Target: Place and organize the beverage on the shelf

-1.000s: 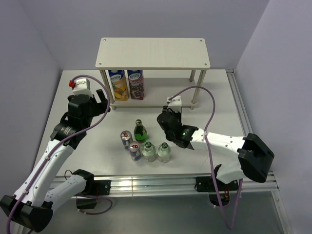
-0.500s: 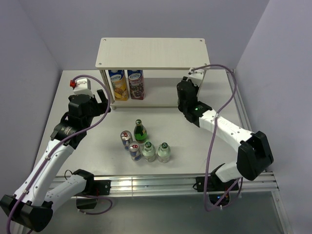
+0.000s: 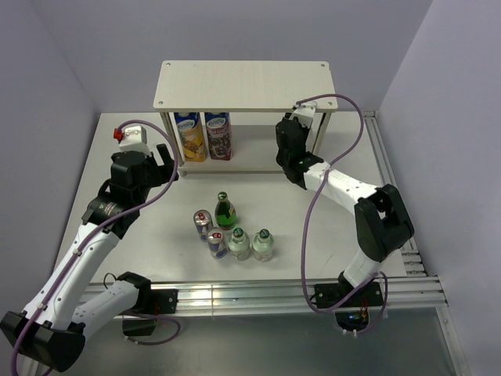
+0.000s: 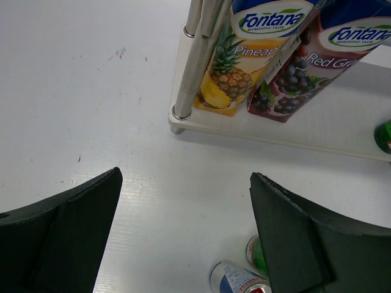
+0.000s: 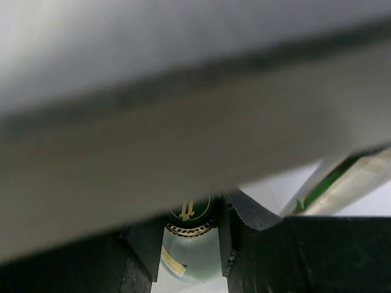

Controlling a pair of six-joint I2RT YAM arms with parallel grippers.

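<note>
The shelf's top board (image 3: 245, 84) stands at the back, with its lower board (image 4: 342, 131) beneath it. My right gripper (image 5: 189, 241) is shut on the neck of a green-capped glass bottle (image 5: 189, 256) with a yellow label edge. It holds the bottle under the top board at the shelf's right part, where the right wrist (image 3: 290, 145) shows. On the table stand one dark green bottle (image 3: 225, 210), two clear bottles (image 3: 239, 243) (image 3: 263, 244) and two blue-and-silver cans (image 3: 203, 224) (image 3: 218, 244). My left gripper (image 4: 186, 207) is open and empty, left of the shelf.
Two juice cartons, pineapple (image 3: 189, 135) and red grape (image 3: 218, 135), stand on the left of the lower board. A metal shelf leg (image 4: 192, 67) is close ahead of the left gripper. The right arm's purple cable (image 3: 337, 102) loops over the top board's right end.
My right arm has swung from the middle of the table to the shelf's right side and reached in under the top board with the bottle. The left arm has not moved.
</note>
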